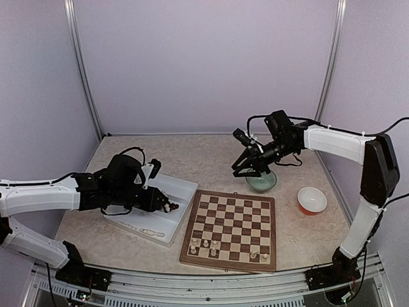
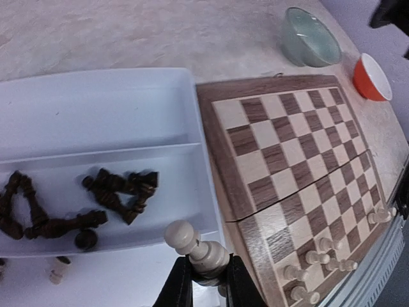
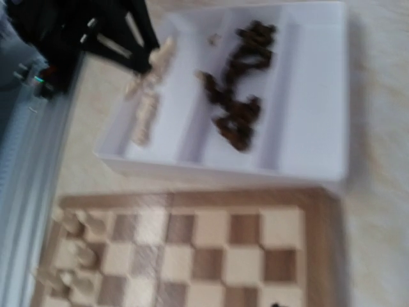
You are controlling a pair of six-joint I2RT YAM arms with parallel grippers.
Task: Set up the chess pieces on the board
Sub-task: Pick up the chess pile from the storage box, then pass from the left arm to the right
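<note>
My left gripper is shut on a cream-white piece, held over the near corner of the white tray, beside the board's left rim. In the top view the left gripper hangs above the tray's right part. Dark chess pieces lie heaped in the tray's middle compartment. Several cream-white pieces stand on the board's near rows. My right gripper hovers open and empty past the board's far edge. Its wrist view is blurred and its fingers barely show.
A pale green bowl sits just under the right gripper, and a red bowl lies to the board's right. More cream-white pieces lie in the tray's outer compartment. Walls enclose the table on three sides.
</note>
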